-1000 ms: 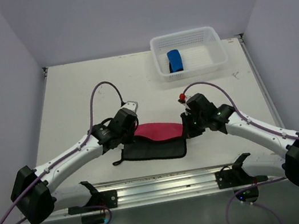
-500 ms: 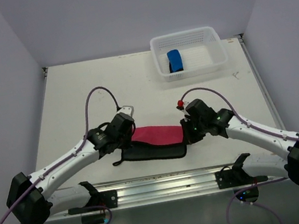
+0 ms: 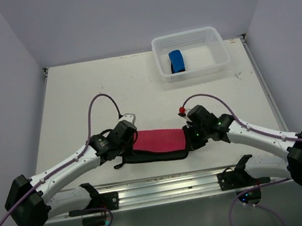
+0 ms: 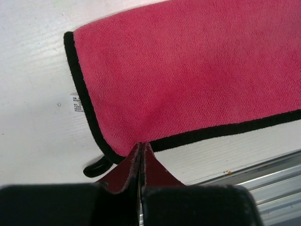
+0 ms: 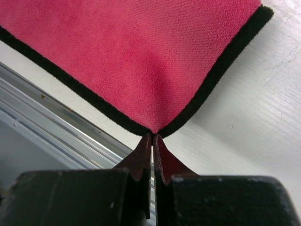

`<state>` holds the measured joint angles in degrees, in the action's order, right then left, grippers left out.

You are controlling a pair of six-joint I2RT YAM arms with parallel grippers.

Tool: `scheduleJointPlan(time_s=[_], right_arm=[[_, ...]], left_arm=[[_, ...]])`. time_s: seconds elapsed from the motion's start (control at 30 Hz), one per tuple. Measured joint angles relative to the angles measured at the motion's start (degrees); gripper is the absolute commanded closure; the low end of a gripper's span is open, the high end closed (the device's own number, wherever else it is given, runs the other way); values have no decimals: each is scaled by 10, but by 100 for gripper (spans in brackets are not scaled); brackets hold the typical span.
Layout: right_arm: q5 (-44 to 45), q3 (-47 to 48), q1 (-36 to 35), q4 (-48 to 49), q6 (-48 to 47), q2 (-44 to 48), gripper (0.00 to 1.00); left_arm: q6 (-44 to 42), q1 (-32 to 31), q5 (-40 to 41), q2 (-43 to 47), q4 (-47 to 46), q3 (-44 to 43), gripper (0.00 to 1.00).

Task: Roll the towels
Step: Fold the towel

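**Pink towel (image 3: 157, 141) gripped at 2 corners; blue towel (image 3: 176, 60) in the basket (image 3: 219, 61)**

There are 2 towels, 1 basket and 2 arms on 1 white table (image 3: 78, 96).

The pink towel lies spread out near the front edge of the table, between the 2 claws and just behind the metal rail (image 3: 163, 184). From above, a dark strip runs along its near side. The wrist views show its black edging and 1 small white label (image 4: 77, 102) sticking out at its left edge.

The left claw (image 4: 141, 149) is clenched on the towel's near-left corner. Its 2 fingers are pressed together, with the black edge running into them. The right claw (image 5: 153, 139) is clenched the same way on the near-right corner, with no visible gap between its 2 fingers. Both corners are drawn up into a slight peak at the fingertips, and the near edge between them is held up off the table.

The blue towel is a short roll lying inside the white mesh basket, toward its left half. The basket stands at the far right of the table, well apart from the pink towel and both claws.
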<state>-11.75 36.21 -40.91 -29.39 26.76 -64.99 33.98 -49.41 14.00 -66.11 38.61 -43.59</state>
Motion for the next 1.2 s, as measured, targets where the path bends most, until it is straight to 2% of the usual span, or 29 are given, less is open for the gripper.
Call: scheduleJointPlan(time_s=[0.27, 0.37, 0.47, 0.5, 0.53, 0.57, 0.73, 0.83, 0.87, 0.93, 0.97, 1.03, 1.2], right_arm=[[-13, -3, -8, 23, 8, -25, 100], [-21, -3, -11, 32, 11, -33, 97], [-29, -4, -12, 37, 16, -36, 91], [-29, -4, -12, 38, 17, -36, 86], [-29, -4, -12, 38, 19, -36, 83], [-29, -4, -12, 37, 19, -36, 77], [-26, -3, -12, 28, 22, -35, 66], [-24, 1, -12, 17, 25, -28, 64], [-23, 4, -12, 12, 26, -24, 68], [-22, 12, -12, 3, 27, -16, 81], [-21, 15, -12, 1, 30, -10, 85], [-15, 21, -12, 0, 33, 2, 92], [16, 36, -12, 6, 51, 4, 96]], left_arm=[[14, -17, -1, -8, -2, 12, 98], [16, -21, -1, -11, -1, 12, 89], [19, -26, -1, -12, 0, 12, 74], [22, -28, -1, -12, 0, 12, 67], [23, -28, -1, -12, 0, 12, 64], [24, -28, 0, -12, 0, 12, 60], [25, -29, 2, 1, 2, 12, 52], [29, -29, 6, 12, 2, 12, 51], [29, -29, 9, 13, 1, 12, 52], [30, -29, 14, 13, 1, 12, 59], [31, -29, 17, 13, 1, 12, 66], [32, -29, 22, 12, -5, 12, 75], [29, -29, 44, -9, -41, 12, 87]])
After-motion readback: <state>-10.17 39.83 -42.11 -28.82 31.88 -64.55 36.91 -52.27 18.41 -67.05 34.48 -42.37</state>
